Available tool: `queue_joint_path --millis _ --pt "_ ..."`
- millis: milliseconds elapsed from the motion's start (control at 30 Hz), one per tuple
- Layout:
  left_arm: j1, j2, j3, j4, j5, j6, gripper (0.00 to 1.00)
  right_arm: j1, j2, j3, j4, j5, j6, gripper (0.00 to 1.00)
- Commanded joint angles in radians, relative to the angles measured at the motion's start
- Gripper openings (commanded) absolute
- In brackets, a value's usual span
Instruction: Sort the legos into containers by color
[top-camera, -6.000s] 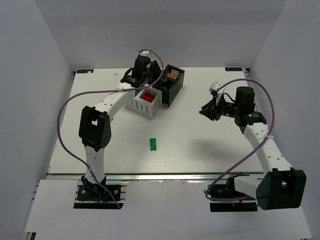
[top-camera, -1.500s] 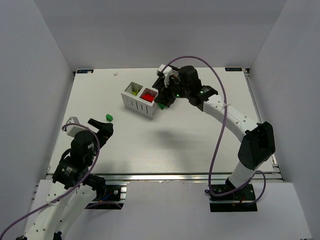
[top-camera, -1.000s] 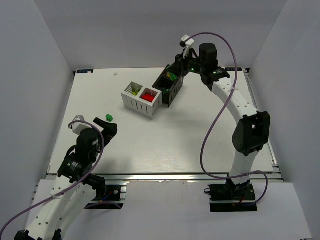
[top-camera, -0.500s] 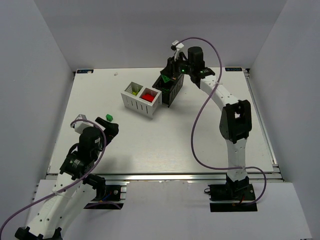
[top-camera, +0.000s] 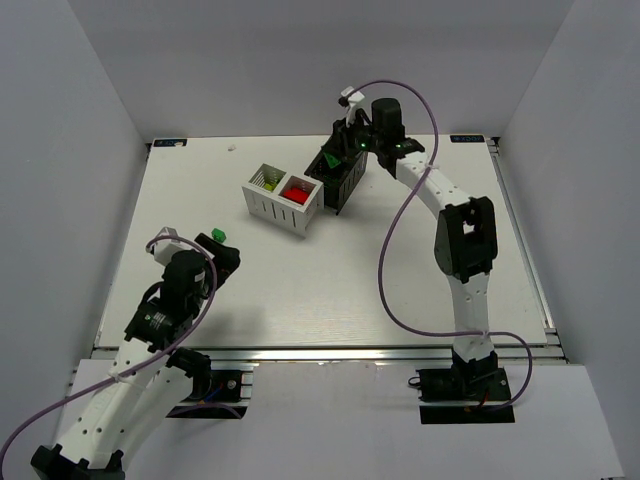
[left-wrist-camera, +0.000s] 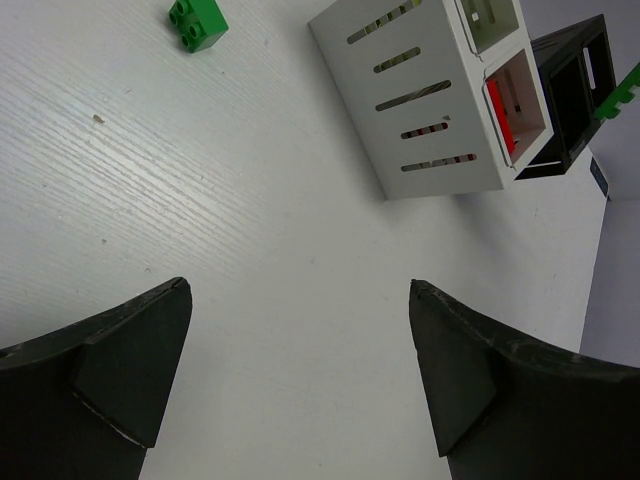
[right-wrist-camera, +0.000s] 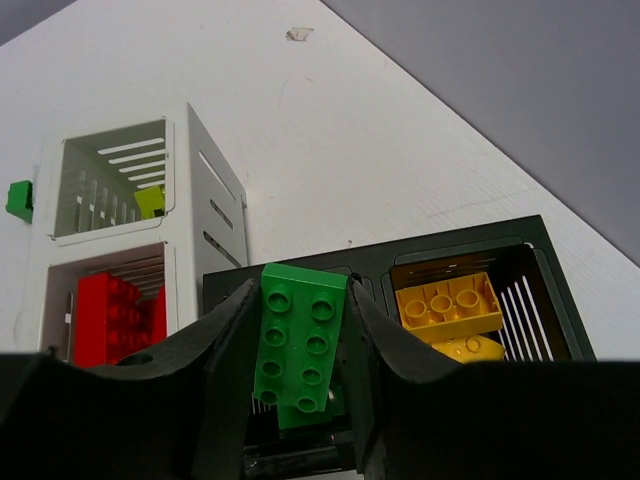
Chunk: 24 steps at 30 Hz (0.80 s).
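My right gripper (right-wrist-camera: 300, 345) is shut on a dark green lego (right-wrist-camera: 300, 335) with eight studs, hanging over the left compartment of the black container (right-wrist-camera: 450, 250). Its right compartment holds orange-yellow legos (right-wrist-camera: 447, 305). The white container (right-wrist-camera: 220, 200) beside it holds red legos (right-wrist-camera: 110, 310) and a lime one (right-wrist-camera: 150, 200). A small green lego (top-camera: 218, 236) lies on the table at the left. My left gripper (left-wrist-camera: 298, 290) is open and empty, just short of that small green lego (left-wrist-camera: 197, 20).
The white container (top-camera: 282, 198) and black container (top-camera: 345, 178) stand side by side at the back middle of the table. The right arm reaches far across the table to them. Grey walls close in the table on three sides.
The right gripper, with the dark green lego, has shifted left over the black container. The left gripper has moved back from the containers towards the small green lego.
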Motion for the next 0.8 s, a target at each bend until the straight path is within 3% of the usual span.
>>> queue_joint_path --millis 0,167,233,500,633,767 --pt "0.001 0.007 -0.001 0.027 0.011 0.011 0.98 0.003 0.019 0.041 0.048 0.013 -0.029 0.33" --pt "0.001 0.015 0.007 0.025 0.008 0.011 0.98 0.001 0.049 0.064 0.044 0.016 -0.046 0.48" --pt "0.001 0.018 0.011 0.024 0.008 0.011 0.98 0.003 0.047 0.063 0.041 0.013 -0.049 0.6" --pt "0.001 0.039 0.024 0.033 0.008 0.021 0.98 -0.01 -0.039 0.031 0.008 -0.023 -0.107 0.89" --pt "0.001 0.078 0.044 0.036 -0.003 0.034 0.98 -0.022 -0.192 -0.073 0.012 -0.053 -0.148 0.89" --pt "0.001 0.152 0.087 0.03 -0.029 0.048 0.98 -0.062 -0.336 -0.247 -0.044 -0.283 -0.228 0.89"
